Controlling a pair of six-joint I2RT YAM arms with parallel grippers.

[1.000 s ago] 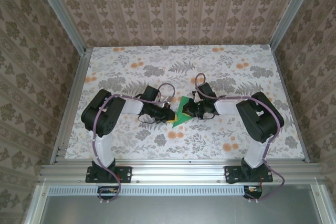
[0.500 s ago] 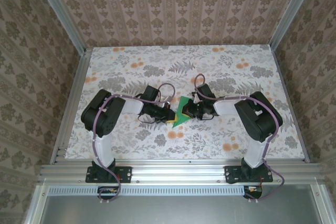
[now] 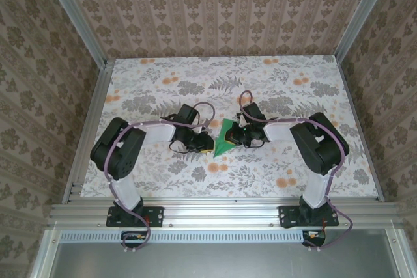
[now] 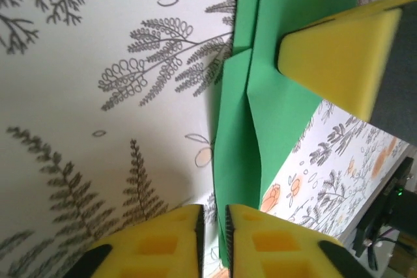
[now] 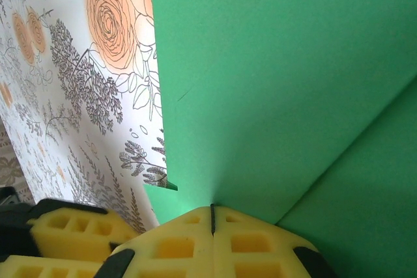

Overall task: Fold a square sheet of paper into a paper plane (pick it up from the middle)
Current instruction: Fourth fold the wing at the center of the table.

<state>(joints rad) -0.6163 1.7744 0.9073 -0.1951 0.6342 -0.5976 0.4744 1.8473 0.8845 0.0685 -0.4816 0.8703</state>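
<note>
"Green paper [image 3: 225, 139], thin and bright: where was it?" asked the first.

"At the middle of the floral-patterned tabletop [image 3: 163, 89], between the 2 arms and low over the surface. Whether it touched the top I could not tell."

"What had hold of it?"

"The right gripper [image 3: 236, 137]. In its own wrist view the yellow foam pads [image 5: 176, 249] met along 1 thin seam. The green paper came straight out of that seam, so it was clamped on the sheet. 1 of those pads also lay against the paper in the left wrist view."

"And the left gripper [image 3: 207, 142]?"

"Its pads stood a narrow slit apart. An edge of the paper ran down towards that slit, but I judged nothing was pinched there."

"How far along was the folding?"

"Partway, I judged. From above the paper was a pointed wedge, not a flat square, with its tip towards the near left. The left wrist view showed overlapping flaps and a long crease. What seemed left was narrowing it into a slim dart and setting the wings."

"Any tray or box?"

"I made out none. The paper had only the gripper and the tabletop under it."
</note>
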